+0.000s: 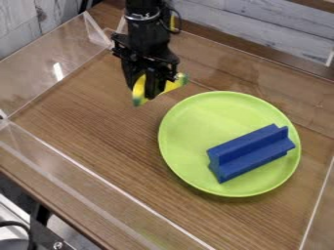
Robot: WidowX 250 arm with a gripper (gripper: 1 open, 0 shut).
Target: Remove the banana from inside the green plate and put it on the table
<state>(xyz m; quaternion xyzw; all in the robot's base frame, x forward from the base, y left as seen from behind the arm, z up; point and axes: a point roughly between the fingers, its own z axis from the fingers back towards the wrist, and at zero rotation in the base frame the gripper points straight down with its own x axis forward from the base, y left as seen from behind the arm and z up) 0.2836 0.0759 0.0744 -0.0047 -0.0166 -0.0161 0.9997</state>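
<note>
My black gripper [144, 84] hangs over the table [92, 122], left of the green plate [196, 137] and clear of its rim. It is shut on the small yellow banana [139, 90], which shows between the fingers with its lower end pointing down and its greenish tip sticking out to the right. The banana is held above the wood, not resting on it. The round lime-green plate lies right of centre.
A blue block [251, 151] lies on the right half of the plate. Clear acrylic walls [39, 73] stand round the table's edges, close behind and to the left of the arm. Bare wood stretches left and in front of the plate.
</note>
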